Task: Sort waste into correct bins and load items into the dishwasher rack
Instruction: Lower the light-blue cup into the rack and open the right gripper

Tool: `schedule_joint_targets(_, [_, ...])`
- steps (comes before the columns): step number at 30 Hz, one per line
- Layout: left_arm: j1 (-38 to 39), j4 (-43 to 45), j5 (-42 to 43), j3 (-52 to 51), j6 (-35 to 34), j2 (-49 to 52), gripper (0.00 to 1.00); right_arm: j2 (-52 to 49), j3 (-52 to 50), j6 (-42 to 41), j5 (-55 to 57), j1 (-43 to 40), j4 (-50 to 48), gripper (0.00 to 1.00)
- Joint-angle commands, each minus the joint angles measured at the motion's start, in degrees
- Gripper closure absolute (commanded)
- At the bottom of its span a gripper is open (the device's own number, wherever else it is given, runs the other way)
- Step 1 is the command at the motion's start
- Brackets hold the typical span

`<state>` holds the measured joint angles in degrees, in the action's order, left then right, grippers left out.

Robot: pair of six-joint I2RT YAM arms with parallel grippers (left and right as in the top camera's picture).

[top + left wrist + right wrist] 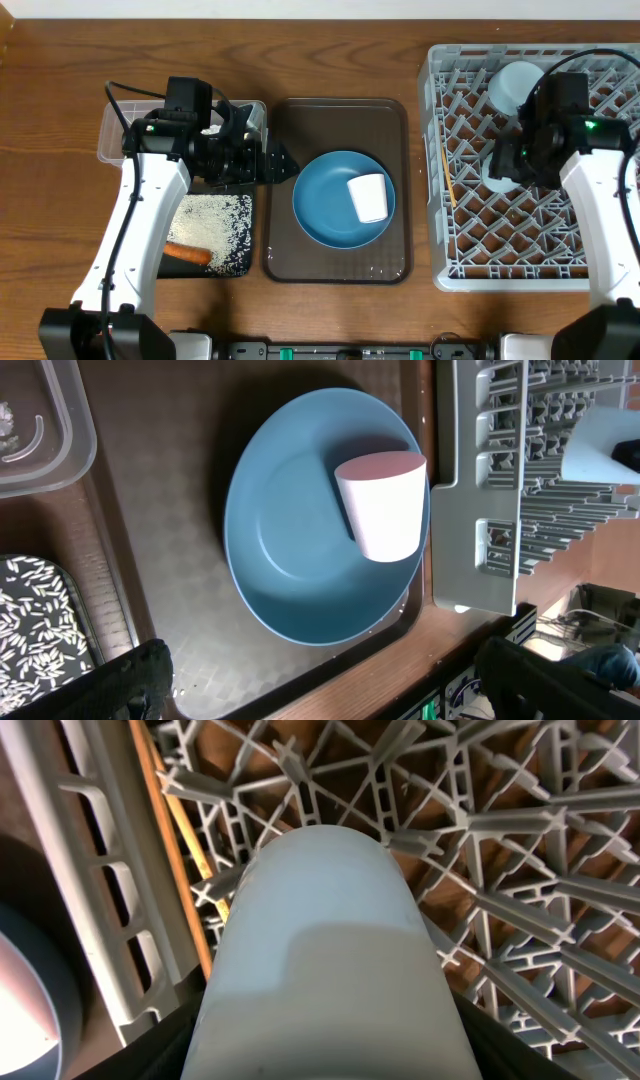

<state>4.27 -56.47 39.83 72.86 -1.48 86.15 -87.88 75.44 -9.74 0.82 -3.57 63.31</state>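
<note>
A large blue plate (330, 205) (285, 550) lies on the brown serving tray (335, 120). On the plate's right side a small white cup (369, 197) (383, 508) lies tipped over. My left gripper (275, 160) (335, 695) hovers at the tray's left edge, jaws wide open and empty. Over the grey dishwasher rack (530, 265) (500, 870), my right gripper (503, 165) (325, 1050) is shut on the light-blue cup (320, 950). A pale cup (515, 85) sits at the rack's back. Chopsticks (443, 170) (175, 850) lie along its left side.
The black tray (240, 262) (40, 630) at the front left holds rice grains (210, 220) and an orange carrot (187, 254). The clear tub (115, 130) (45, 440) stands behind it, partly under my left arm. The rack's wall (490, 480) borders the serving tray.
</note>
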Motion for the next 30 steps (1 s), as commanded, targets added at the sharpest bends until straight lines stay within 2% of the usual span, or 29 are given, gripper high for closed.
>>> schedule_joint_targets(1, [0.02,0.0,-0.68,-0.33,0.17,0.31,0.0,-0.52,1.11,1.03,-0.26,-0.26,0.2,0.82])
schedule_joint_targets(27, [0.02,0.0,-0.68,-0.33,0.17,0.33,0.01,-0.52,-2.58,1.2,0.74,-3.19,1.07,0.79])
schedule_joint_targets(28, [0.02,0.0,-0.68,-0.33,0.17,0.31,0.01,-0.52,-2.91,1.27,0.76,-3.41,0.72,0.77])
schedule_joint_targets(29, [0.02,0.0,-0.68,-0.33,0.17,0.33,0.01,-0.52,-3.26,1.29,0.79,-3.65,0.37,0.71])
schedule_joint_targets(30, [0.02,0.0,-0.68,-0.33,0.17,0.31,0.01,-0.52,-3.54,1.27,0.74,-3.76,0.11,0.55])
